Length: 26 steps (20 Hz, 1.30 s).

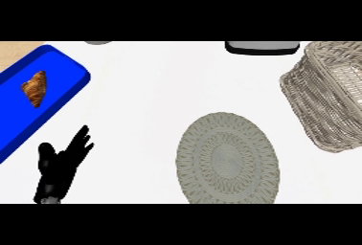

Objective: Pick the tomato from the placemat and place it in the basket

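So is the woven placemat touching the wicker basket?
Apart. The head view shows a strip of white counter between the right edge of the round woven placemat and the nearest corner of the wicker basket.

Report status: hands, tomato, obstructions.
Left hand open, resting lower left; right hand out of view. No tomato seen on placemat or in basket. Nothing between placemat and basket.

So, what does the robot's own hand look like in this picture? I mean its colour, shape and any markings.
Only the left hand shows. It is plain black, with slender fingers and a thicker thumb, and has no visible markings or cables. A small piece of grey forearm appears below it at the lower edge. The right hand is not in view.
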### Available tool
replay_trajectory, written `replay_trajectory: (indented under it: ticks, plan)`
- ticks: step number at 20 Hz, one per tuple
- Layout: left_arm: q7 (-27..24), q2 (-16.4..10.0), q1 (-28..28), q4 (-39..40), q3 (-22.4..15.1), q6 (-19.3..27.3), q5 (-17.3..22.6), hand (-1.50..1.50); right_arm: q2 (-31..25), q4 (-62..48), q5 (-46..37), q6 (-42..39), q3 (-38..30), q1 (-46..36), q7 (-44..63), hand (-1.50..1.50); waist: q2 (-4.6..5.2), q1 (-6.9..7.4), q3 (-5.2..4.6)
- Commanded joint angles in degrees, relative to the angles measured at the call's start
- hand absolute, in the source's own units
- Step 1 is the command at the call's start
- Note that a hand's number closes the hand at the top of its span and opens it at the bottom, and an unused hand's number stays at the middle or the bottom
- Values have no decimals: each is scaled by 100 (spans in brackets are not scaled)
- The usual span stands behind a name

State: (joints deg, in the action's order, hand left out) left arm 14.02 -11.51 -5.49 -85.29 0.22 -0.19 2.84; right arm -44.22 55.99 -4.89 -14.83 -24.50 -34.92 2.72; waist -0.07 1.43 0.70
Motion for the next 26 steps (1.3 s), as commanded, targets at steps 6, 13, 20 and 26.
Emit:
replay_trajectory:
  ticks: [6, 13, 20, 26]
  plan:
    - [22, 183, -471, 245, -216, -68, -84, 0, -629, -1219, -1061, 262, 417, 54, -1503, -150, 68, 31, -60]
    - [60, 148, -202, 448, -108, -31, -163, 0, -954, -2453, -1045, 301, 136, -693, -2236, -150, 79, 51, -59]
    - [96, 82, -372, 255, -20, -66, -125, 0, -1365, -3291, -617, 190, -487, -961, -2225, -150, 82, 55, -54]
    - [113, 126, -69, 499, 20, -89, -93, 0, -2213, -3900, -563, -155, -736, -810, -2147, -150, 108, -2, -49]
